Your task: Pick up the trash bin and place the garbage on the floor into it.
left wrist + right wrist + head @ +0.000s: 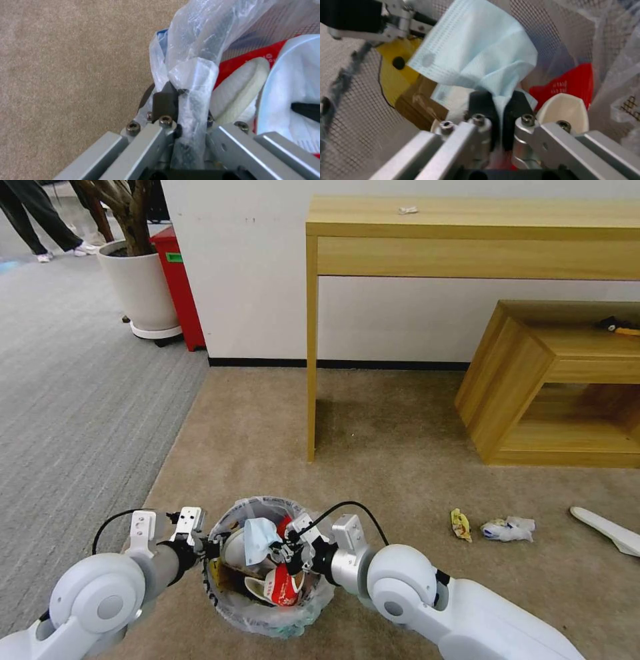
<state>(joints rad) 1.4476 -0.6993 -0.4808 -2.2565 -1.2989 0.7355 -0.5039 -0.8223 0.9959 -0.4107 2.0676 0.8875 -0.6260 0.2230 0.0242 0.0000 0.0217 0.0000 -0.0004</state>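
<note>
Clamping the near-left rim of the bin (230, 607), the left gripper (208, 545) has its jaws pressed shut on the mesh wall and the bunched clear liner (196, 72), with tan carpet (373, 447) beneath. The bin sits low in the head view between the two arms, holding a red cup (281, 588), a white slipper (238, 87), brown cardboard (420, 102) and a yellow scrap (395, 72). Just right of the rim, the right gripper (293, 553) reaches over the bin's mouth; its dark fingers (480, 105) are nearly closed, pinching a pale blue face mask (259, 537) that hangs inside the bin above the other litter. Farther right on the carpet lie a yellow wrapper (461, 525), then a blue-white packet (509, 528) close beside it, and a white slipper (610, 530) at the edge.
</note>
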